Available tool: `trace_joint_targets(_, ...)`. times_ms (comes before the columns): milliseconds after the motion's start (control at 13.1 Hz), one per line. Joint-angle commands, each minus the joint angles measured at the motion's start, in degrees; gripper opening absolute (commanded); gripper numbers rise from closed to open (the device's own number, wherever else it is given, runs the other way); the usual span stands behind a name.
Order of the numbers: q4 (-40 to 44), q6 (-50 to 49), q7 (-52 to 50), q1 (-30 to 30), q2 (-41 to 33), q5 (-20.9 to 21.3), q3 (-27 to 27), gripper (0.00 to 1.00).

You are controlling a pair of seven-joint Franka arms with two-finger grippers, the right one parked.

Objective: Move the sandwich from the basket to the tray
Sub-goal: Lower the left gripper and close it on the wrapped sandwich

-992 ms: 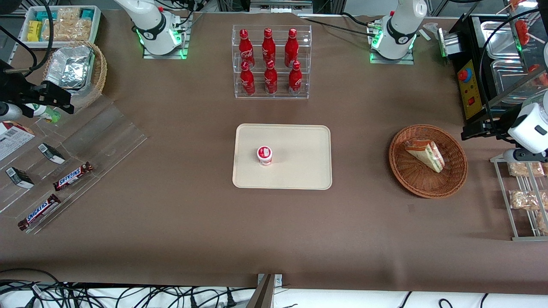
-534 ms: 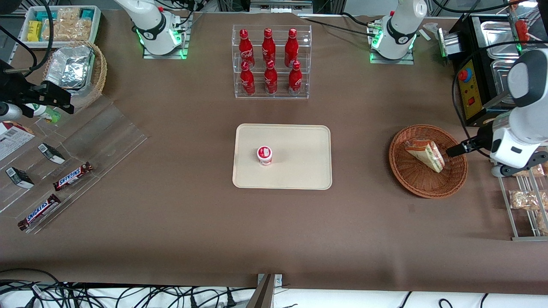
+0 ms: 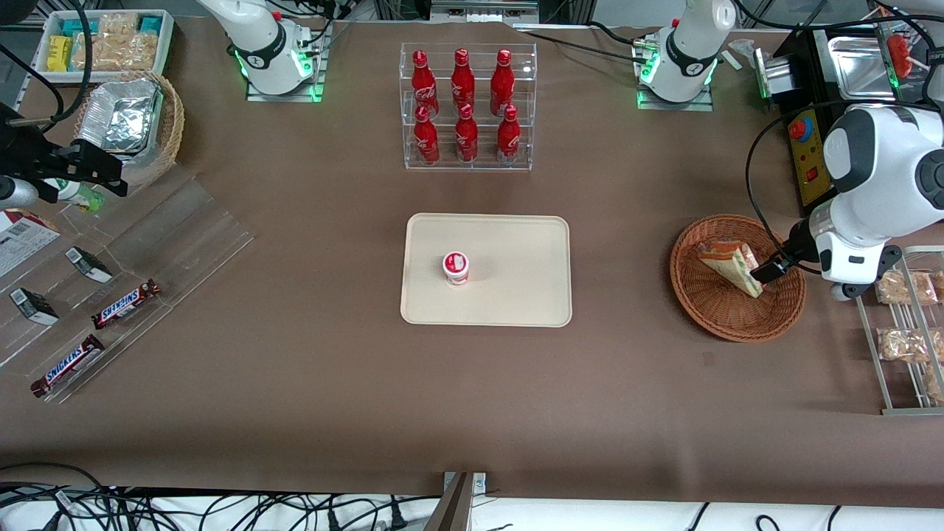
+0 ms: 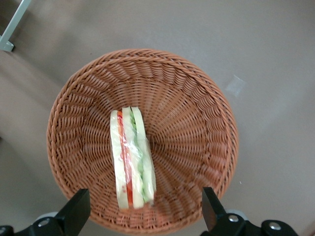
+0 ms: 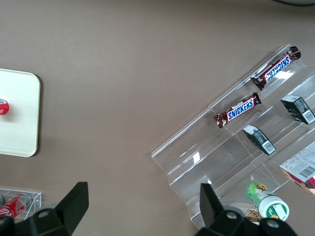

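The sandwich (image 3: 730, 267) lies in the reddish-brown wicker basket (image 3: 737, 324), a wrapped wedge with green and red filling; it also shows in the left wrist view (image 4: 132, 157), resting on the basket's weave (image 4: 197, 113). My left gripper (image 3: 771, 269) hovers above the basket's edge toward the working arm's end, just beside the sandwich. In the left wrist view the gripper (image 4: 142, 216) is open, its fingers wide apart and empty, above the sandwich's wide end. The cream-beige tray (image 3: 516, 243) lies mid-table, toward the parked arm's end from the basket.
A small red-and-white cup (image 3: 456, 267) stands on the tray. A clear rack of red bottles (image 3: 466, 107) stands farther from the camera. A metal rack with snack bags (image 3: 903, 324) and a black appliance (image 3: 811, 147) flank the basket.
The left arm has swung in from the table's end toward the basket. Its gripper now hangs over the basket's edge beside the sandwich. The sandwich has not moved.
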Motion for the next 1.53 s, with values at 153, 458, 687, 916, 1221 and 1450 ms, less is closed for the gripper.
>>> trace_joint_targets(153, -8.59, 9.52, -4.60, 0.40, -2.33, -0.17, -0.26, 1.00)
trace_joint_targets(458, -14.04, 17.43, -4.87, 0.40, -1.71, -0.17, -0.26, 1.00)
trace_joint_targets(687, -16.24, 21.12, -5.39, 0.40, -1.01, -0.17, -0.26, 1.00)
trace_joint_targets(916, -19.32, 27.45, -6.18, 0.40, 0.39, -0.17, -0.26, 1.00)
trace_joint_targets(1221, -20.21, 30.89, -7.33, 0.40, 2.51, -0.17, -0.26, 1.00)
trace_joint_targets(1450, -20.21, 31.94, -9.17, 0.32, 3.56, -0.17, -0.26, 1.00)
